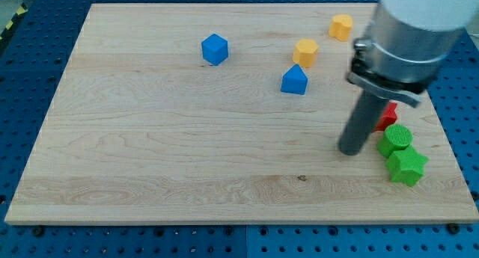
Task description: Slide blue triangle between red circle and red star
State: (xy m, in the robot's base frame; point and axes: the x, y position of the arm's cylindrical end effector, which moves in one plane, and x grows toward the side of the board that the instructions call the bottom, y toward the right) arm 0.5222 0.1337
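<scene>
Beside green blocks (400,150), my tip (349,151)

wood board (150,138), blue cube (214,48), blue triangle (294,80), 2 yellow blocks (305,51) (341,26), red block (387,116), green circle (394,139), green star (406,167)

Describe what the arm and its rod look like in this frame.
The arm enters from the view's top right as a wide, pale grey-white cylinder. Below it sits a black clamp-like collar with a small metallic fitting on its left edge. From the collar a straight dark grey rod runs down to my tip. No cables, labels or markings are visible.
</scene>
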